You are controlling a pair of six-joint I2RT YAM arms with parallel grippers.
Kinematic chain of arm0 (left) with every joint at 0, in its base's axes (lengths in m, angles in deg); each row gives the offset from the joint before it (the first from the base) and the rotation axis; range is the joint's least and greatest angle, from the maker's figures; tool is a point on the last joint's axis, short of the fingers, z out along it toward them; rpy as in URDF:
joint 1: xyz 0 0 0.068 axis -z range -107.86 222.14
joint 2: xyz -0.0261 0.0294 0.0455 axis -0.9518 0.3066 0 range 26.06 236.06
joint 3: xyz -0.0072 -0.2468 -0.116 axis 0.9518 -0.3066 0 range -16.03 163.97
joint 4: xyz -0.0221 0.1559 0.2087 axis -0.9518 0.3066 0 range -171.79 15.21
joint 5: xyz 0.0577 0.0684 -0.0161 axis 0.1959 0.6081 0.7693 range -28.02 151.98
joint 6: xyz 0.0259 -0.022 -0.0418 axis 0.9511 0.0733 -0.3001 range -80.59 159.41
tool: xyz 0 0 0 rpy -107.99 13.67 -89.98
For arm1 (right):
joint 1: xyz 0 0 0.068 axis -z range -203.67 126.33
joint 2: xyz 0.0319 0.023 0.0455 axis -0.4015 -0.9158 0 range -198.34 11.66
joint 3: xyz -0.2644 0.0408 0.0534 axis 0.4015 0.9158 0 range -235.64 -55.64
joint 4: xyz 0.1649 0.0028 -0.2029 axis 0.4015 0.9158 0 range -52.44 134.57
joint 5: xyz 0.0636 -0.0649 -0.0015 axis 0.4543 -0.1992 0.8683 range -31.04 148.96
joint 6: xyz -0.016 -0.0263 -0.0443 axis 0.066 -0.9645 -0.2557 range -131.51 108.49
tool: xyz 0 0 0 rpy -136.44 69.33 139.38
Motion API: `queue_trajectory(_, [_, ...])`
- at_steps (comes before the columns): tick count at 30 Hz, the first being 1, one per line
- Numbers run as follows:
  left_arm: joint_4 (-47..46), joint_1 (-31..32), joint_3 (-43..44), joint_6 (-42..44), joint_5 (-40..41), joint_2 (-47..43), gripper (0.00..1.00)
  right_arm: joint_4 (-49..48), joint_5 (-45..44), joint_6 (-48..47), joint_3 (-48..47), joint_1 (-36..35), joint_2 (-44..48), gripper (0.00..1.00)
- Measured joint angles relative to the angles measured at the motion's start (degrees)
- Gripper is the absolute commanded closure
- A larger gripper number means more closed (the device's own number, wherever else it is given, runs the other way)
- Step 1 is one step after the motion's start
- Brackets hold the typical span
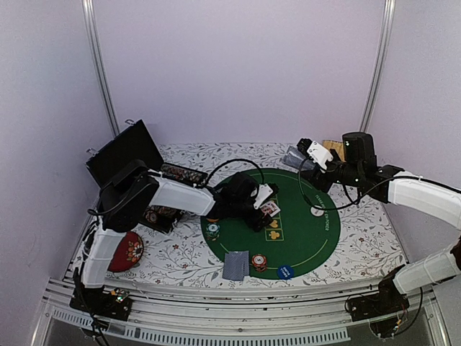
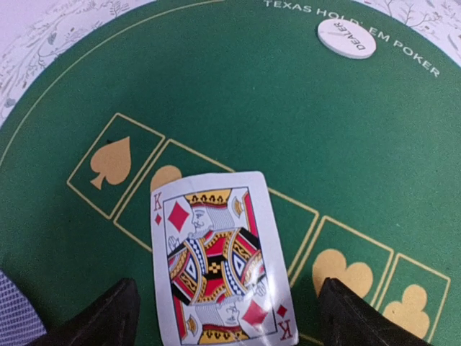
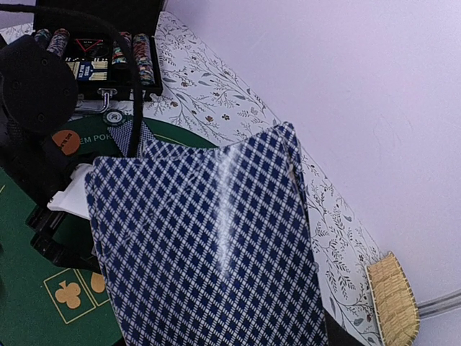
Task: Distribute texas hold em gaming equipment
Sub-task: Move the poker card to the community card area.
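A king of diamonds card (image 2: 216, 259) lies face up on the green poker mat (image 2: 302, 144), over the row of gold suit boxes. My left gripper (image 2: 230, 328) stands open just above it, one black finger on each side of the card and neither touching it. In the top view this gripper (image 1: 263, 205) hovers at the mat's centre. My right gripper (image 1: 301, 160) is raised over the mat's far right edge, shut on a pack of playing cards (image 3: 202, 245). Their blue patterned backs hide its fingers. A white dealer disc (image 2: 346, 37) lies on the mat.
Near the mat's front edge lie face-down cards (image 1: 236, 264), a red chip stack (image 1: 258, 261) and a blue disc (image 1: 285, 272). A green chip stack (image 1: 212, 231) sits at the left. An open black case (image 1: 126, 151) stands back left, a red floral dish (image 1: 128, 250) front left, a tan woven piece (image 3: 392, 303) back right.
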Motion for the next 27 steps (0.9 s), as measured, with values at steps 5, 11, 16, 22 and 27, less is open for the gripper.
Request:
queue_trajectory(5, [1.4, 0.0, 3.3, -0.4, -0.4, 2.1, 0.29, 0.0, 0.0, 0.0, 0.0, 0.0, 0.1, 0.52])
queue_trajectory(11, [1.8, -0.2, 3.6, 1.3, -0.7, 2.2, 0.38, 0.0, 0.1, 0.0, 0.0, 0.0, 0.2, 0.52])
queue_trajectory(16, [2.3, 0.0, 4.4, 6.8, -0.1, 2.4, 0.40, 0.0, 0.2, 0.0, 0.0, 0.0, 0.7, 0.52])
queue_trajectory(22, [1.4, -0.5, 5.1, 13.9, -1.0, 3.0, 0.44, 0.0, 0.2, 0.0, 0.0, 0.0, 1.1, 0.52])
queue_trajectory(27, [4.5, -3.4, 10.5, 15.6, -6.2, 5.8, 0.45, 0.0, 0.2, 0.0, 0.0, 0.0, 1.2, 0.52])
